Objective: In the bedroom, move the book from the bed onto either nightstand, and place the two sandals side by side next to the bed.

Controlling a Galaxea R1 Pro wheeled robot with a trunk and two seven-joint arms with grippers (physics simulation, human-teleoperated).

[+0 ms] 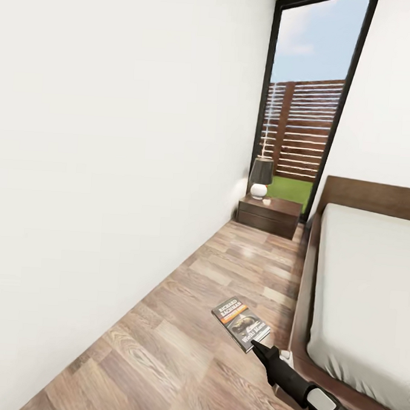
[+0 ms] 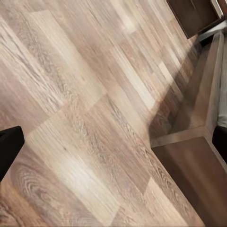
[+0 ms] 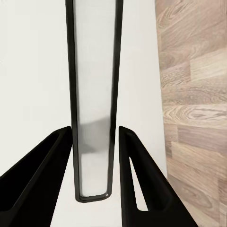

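Observation:
My right gripper is shut on the near edge of the book, a thin paperback with a dark cover and an orange-and-white title band, held above the plank floor beside the bed. In the right wrist view the book stands edge-on between the two black fingers. The nightstand stands far ahead by the window, next to the headboard. A black fingertip of my left gripper shows over bare floor, with nothing between the fingers. The sandals are out of view.
A white wall runs along the left of a narrow floor aisle. On the nightstand stand a lamp with a dark shade and a small object. The dark bed frame borders the aisle on the right. A tall dark-framed window closes the far end.

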